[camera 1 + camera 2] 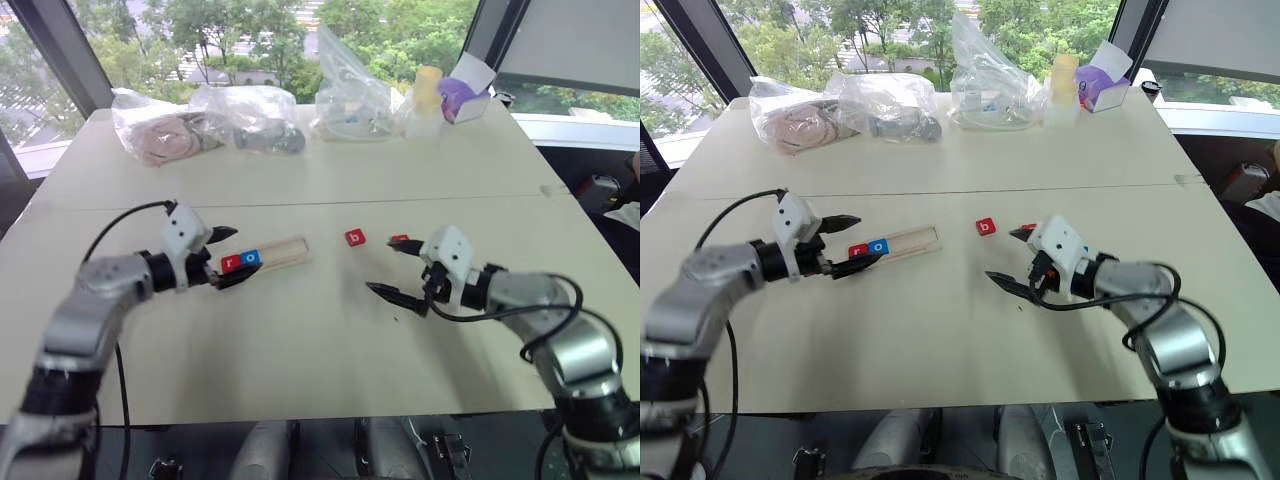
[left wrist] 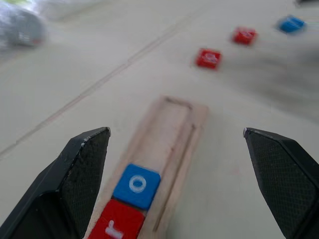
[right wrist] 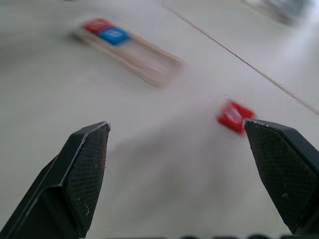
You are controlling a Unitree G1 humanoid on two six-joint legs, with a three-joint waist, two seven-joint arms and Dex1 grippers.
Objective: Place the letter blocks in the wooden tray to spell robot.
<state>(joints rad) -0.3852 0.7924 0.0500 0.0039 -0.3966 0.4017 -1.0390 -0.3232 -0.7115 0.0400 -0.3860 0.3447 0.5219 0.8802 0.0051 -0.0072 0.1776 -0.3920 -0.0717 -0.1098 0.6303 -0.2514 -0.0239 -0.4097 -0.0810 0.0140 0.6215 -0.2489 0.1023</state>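
The wooden tray [image 1: 283, 251] lies left of the table's middle, with a red "r" block [image 1: 231, 263] and a blue "o" block [image 1: 251, 258] at its left end. My left gripper [image 1: 243, 252] hovers open over that end, one finger on each side of the two blocks. A red "b" block [image 1: 355, 238] lies on the table to the right of the tray. Another red block [image 1: 400, 239] sits just behind my right gripper [image 1: 380, 265], which is open and holds nothing. The left wrist view also shows a blue block [image 2: 291, 24] beyond the two red ones.
Three clear plastic bags [image 1: 255, 118] with contents line the table's far side. A yellowish cup [image 1: 427, 92] and a purple-and-white box [image 1: 465, 95] stand at the back right. A seam [image 1: 320, 200] crosses the tabletop behind the tray.
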